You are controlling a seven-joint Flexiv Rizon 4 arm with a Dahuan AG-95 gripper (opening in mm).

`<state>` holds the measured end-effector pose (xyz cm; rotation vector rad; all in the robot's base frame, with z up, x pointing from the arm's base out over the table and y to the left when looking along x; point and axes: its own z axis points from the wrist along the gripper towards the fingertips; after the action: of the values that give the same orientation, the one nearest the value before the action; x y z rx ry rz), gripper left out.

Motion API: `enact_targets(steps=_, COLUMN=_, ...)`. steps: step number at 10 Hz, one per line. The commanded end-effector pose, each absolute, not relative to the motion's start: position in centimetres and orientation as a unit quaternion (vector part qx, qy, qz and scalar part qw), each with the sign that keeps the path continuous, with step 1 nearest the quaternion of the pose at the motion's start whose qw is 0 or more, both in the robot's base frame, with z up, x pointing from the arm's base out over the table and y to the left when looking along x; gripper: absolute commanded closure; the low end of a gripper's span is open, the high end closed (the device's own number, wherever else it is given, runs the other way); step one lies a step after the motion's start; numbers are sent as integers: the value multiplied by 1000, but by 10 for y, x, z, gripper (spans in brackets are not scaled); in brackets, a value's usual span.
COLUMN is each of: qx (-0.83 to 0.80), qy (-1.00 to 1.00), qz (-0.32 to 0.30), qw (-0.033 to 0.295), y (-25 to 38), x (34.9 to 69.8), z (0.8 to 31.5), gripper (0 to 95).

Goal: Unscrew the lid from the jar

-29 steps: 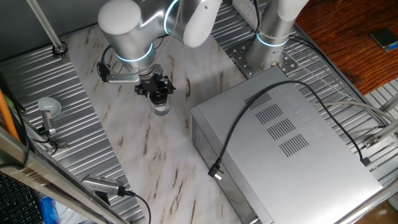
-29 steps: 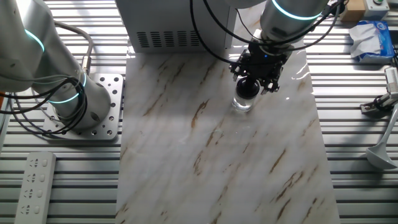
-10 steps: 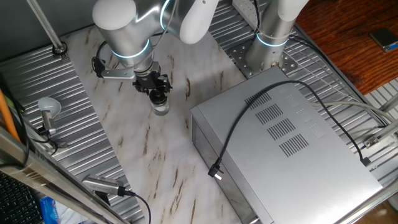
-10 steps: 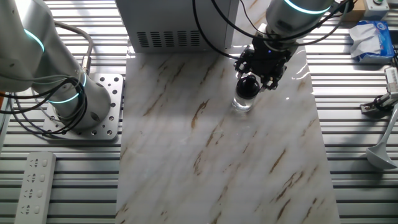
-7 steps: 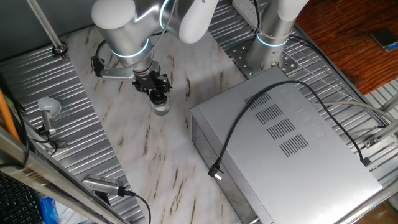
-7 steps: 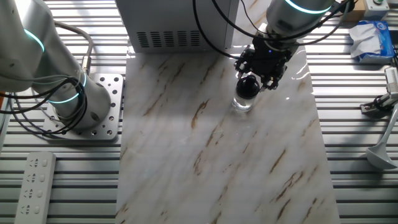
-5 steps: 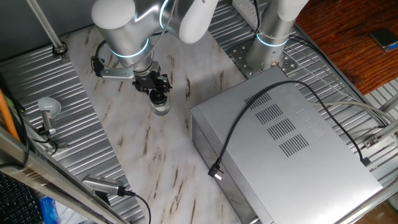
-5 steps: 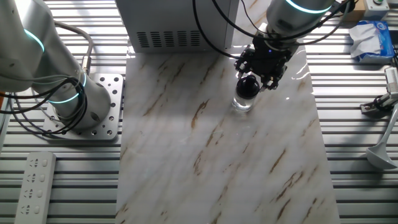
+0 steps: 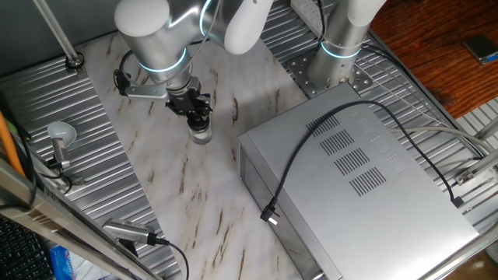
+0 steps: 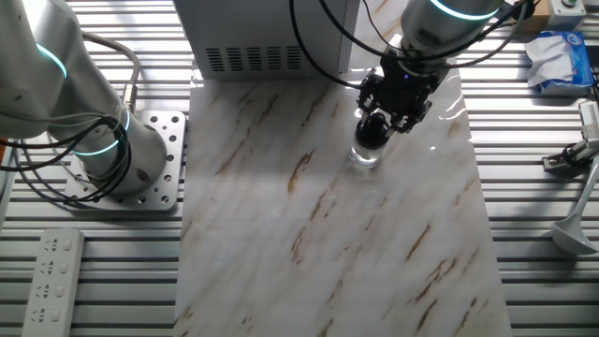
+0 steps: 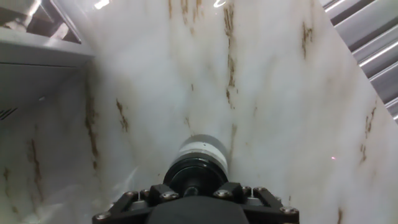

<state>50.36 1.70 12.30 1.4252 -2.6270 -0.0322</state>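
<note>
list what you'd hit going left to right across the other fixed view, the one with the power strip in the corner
power strip → second arm's base → jar with the end effector above it → grey knob on a stem

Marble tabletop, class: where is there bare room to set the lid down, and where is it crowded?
Bare marble lies in front of the jar, between the second arm's base plate and the ribbed metal at the far side. It is crowded behind the jar, where the gripper closes round the lid near the grey metal box.
</note>
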Motion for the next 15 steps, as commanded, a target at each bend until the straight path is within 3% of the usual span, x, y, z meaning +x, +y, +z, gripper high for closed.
enact_targets(steps=1, qx=475, qy=-876, qz=-11, qw=76, y=17, x=504, z=123, gripper=570)
enact_targets(steps=15, qx=434, qy=-898, qz=-26, qw=64, y=17, x=506, z=134, gripper=570)
